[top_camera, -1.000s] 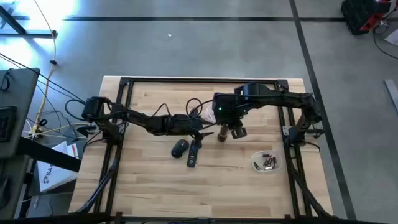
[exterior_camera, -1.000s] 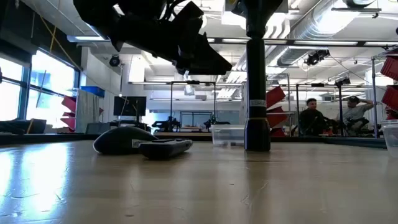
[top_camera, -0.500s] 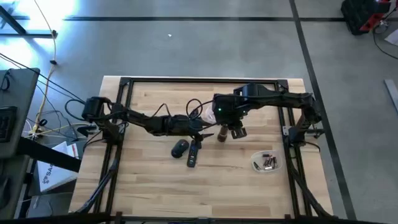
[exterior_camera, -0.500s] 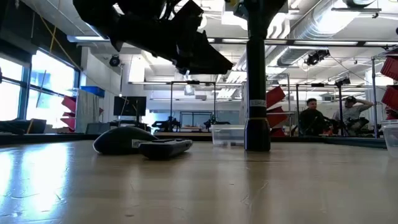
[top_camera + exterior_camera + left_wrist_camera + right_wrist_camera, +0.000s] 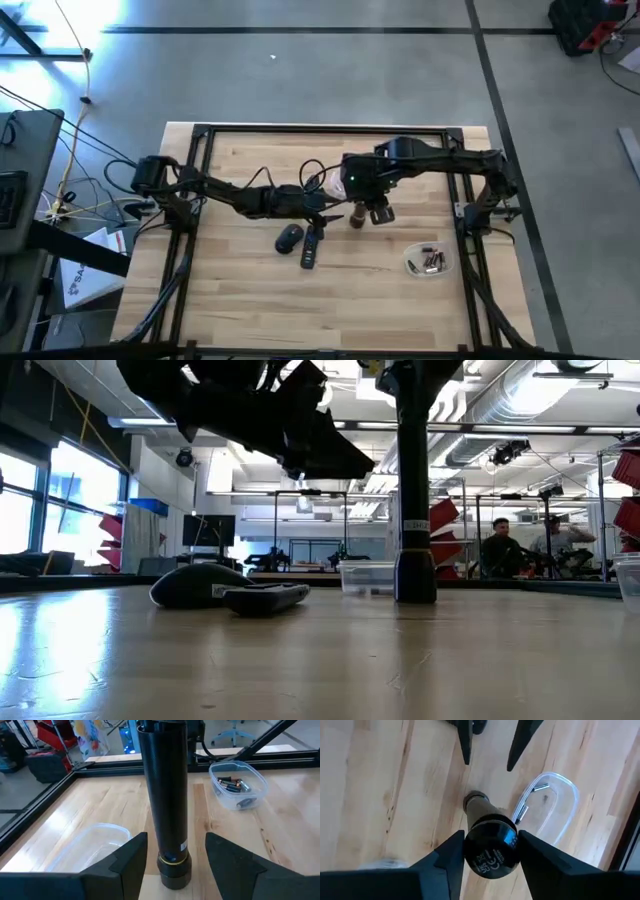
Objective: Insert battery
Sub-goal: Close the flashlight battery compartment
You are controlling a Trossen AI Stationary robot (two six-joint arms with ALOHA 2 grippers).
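A tall black cylindrical flashlight (image 5: 415,510) stands upright on its end on the light wooden table (image 5: 360,300), near the middle, with the right gripper (image 5: 491,851) clenched around its upper end, 1 dark finger on each side. The left gripper (image 5: 172,854) hovers well above the table beside the flashlight with its 2 fingers spread apart, touching nothing. A dark computer mouse (image 5: 289,237) and a slim black remote control (image 5: 311,248) lie side by side on the table just in front of the left gripper. Loose batteries (image 5: 233,783) sit in a small clear plastic bowl (image 5: 429,261) near the table's right edge, well apart from the flashlight. A clear plastic tray (image 5: 95,842) with a couple of batteries in it rests near the flashlight's far side
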